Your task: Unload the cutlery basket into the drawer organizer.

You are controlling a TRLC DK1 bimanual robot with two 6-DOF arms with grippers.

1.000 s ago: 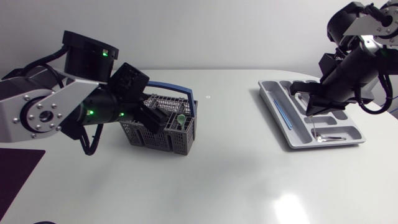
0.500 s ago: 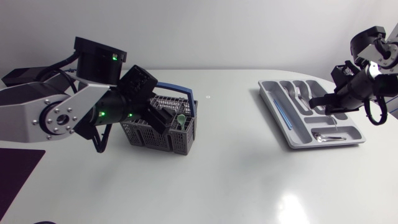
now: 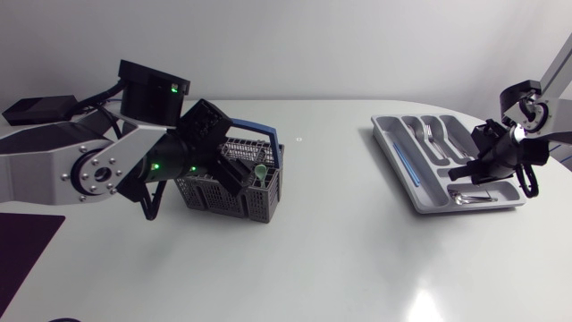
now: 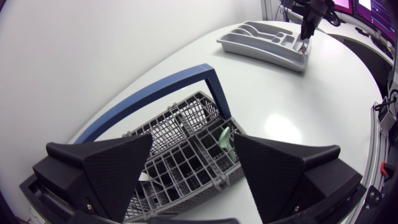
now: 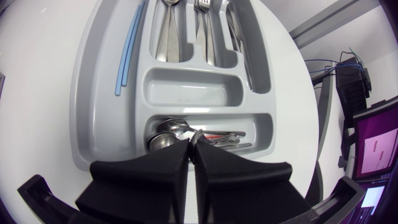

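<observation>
The grey cutlery basket (image 3: 234, 190) with a blue handle (image 3: 253, 131) stands left of the table's middle. A pale green spoon's bowl (image 3: 260, 170) sticks up from its right end. My left gripper (image 3: 234, 170) hangs open right over the basket. In the left wrist view the grid cells (image 4: 186, 155) and the green bowl (image 4: 225, 140) lie between the spread fingers (image 4: 118, 168). The grey drawer organizer (image 3: 399, 166) lies at the right. My right gripper (image 5: 192, 146) is shut, its tips just above small spoons (image 5: 171, 132) in the organizer's near cross compartment.
The organizer's long slots hold two blue chopsticks (image 5: 127, 50), spoons (image 5: 166, 34), forks (image 5: 203, 25) and knives (image 5: 233, 25); its middle cross compartment (image 5: 193, 87) is bare. A dark mat (image 3: 22, 250) lies at the table's front left corner.
My right arm has drawn back to the right and come down, its gripper now low over the organizer's near end. My left arm has shifted a little right over the basket.
</observation>
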